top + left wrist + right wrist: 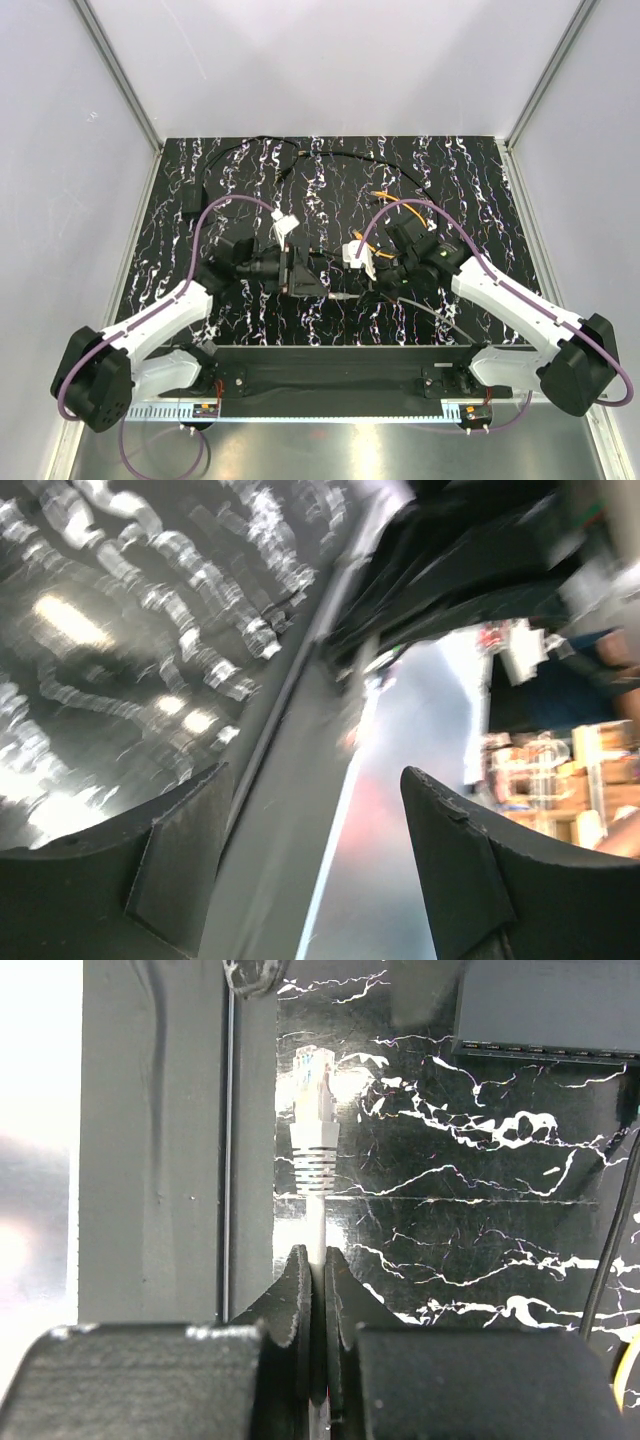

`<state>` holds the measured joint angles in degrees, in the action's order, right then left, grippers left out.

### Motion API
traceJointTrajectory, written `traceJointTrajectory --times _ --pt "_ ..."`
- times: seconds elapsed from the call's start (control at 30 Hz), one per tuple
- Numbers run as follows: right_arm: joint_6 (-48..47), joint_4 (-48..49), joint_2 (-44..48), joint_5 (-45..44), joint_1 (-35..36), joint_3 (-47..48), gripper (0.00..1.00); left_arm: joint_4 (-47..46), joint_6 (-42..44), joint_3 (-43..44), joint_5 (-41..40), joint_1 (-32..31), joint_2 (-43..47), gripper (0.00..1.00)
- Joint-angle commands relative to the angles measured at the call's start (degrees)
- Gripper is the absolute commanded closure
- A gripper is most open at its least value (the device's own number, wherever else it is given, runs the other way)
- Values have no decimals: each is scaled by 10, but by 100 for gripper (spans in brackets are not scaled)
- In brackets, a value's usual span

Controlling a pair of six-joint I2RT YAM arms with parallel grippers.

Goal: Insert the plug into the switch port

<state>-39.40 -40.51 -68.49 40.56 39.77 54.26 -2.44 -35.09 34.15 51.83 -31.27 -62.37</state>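
My right gripper [318, 1258] is shut on a thin white cable just behind the plug [313, 1090], a clear plug with a ribbed white boot that juts out ahead of the fingers. The switch [545, 1005], a flat black box, lies ahead and to the right of the plug, and its row of ports [540, 1050] faces the gripper. The plug is apart from the switch and off to one side of the ports. From above, the plug [343, 297] is just right of the switch [310, 272]. My left gripper [315, 780] is open with nothing between its fingers and hovers by the switch's left side [288, 266].
A small black block [192, 205] with a thin black cord [330, 155] lies at the back left. Orange wire [400, 207] lies near the middle. The grey front rail [150, 1160] runs beside the plug. White walls enclose the marbled black table [480, 200].
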Motion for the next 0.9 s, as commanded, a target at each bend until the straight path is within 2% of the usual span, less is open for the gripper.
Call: traceJointTrajectory --times 0.0,0.07,0.37,0.87 --pt "28 -15 -2 21 2 28 100 -211 -152 -17 -16 -9 -14 28" --pt "27 -18 -2 19 3 25 100 -237 -176 -25 -22 -16 -17 29" --pt "34 -10 -3 31 3 31 100 -208 -172 -36 -37 -31 -33 37" --pt "88 3 -9 41 2 37 100 -201 -186 -30 -17 -53 -53 59"
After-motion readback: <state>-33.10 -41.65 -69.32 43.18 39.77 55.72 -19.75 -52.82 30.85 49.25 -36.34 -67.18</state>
